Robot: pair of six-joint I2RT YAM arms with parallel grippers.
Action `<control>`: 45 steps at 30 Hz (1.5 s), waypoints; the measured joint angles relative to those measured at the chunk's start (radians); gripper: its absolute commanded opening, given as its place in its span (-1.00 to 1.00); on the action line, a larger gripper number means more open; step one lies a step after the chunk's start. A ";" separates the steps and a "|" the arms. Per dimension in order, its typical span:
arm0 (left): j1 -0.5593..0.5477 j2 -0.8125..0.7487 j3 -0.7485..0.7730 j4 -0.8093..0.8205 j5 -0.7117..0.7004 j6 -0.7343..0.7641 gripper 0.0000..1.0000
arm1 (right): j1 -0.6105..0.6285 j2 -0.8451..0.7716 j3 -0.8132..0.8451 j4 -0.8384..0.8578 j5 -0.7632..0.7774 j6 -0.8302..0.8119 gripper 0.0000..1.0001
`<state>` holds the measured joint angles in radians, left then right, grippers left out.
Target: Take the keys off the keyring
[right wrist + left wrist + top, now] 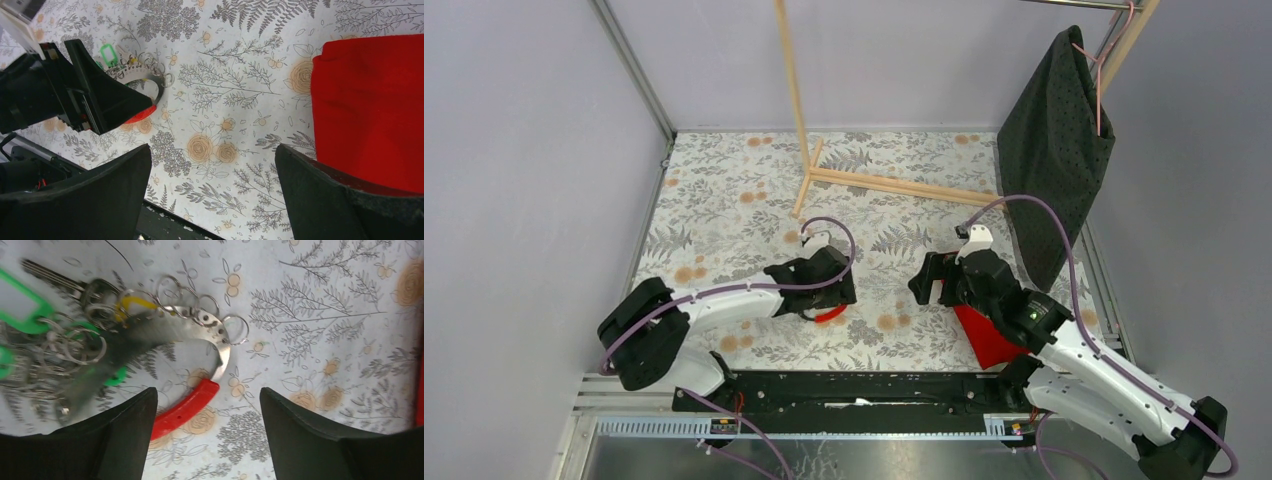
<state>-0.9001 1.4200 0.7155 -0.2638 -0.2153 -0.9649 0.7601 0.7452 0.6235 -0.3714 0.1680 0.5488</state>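
Note:
The keyring (220, 347) is a large silver arc with a red stretch (184, 408), lying on the floral table. Small wire rings hang on it with a dark key (52, 276), a yellow key (133, 302) and green tags (22, 310), all bunched at the left. My left gripper (207, 391) is open just above the ring, and its left finger (125, 430) covers the red end. In the top view, the left gripper (828, 303) hides all but the ring's red stretch (830, 317) and a short piece of metal beside it. My right gripper (212, 148) is open and empty, to the right of the ring (156, 89).
A red cloth (984, 338) lies under the right arm and also shows in the right wrist view (370, 105). A dark cloth (1054, 150) hangs at the back right. A wooden rack (799, 110) stands at the back. The table's near edge is a black rail (854, 385).

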 measured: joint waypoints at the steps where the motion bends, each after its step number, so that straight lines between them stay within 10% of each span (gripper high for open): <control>1: -0.002 0.000 0.020 -0.032 -0.022 0.024 0.51 | 0.000 -0.006 -0.003 -0.004 0.001 0.002 1.00; 19: -0.160 0.114 0.058 -0.081 -0.143 0.299 0.11 | 0.000 -0.090 -0.020 -0.027 0.025 0.006 1.00; 30: -0.164 0.138 0.034 0.075 -0.148 0.311 -0.60 | 0.000 -0.125 -0.060 -0.047 0.012 0.039 1.00; 45: -0.166 0.018 -0.045 0.151 -0.064 0.334 -0.97 | 0.000 0.178 -0.114 0.282 -0.171 0.294 1.00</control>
<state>-1.0664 1.4384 0.6701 -0.1127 -0.2794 -0.6312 0.7605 0.9230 0.5098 -0.0895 -0.0029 0.8425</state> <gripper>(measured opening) 0.215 0.995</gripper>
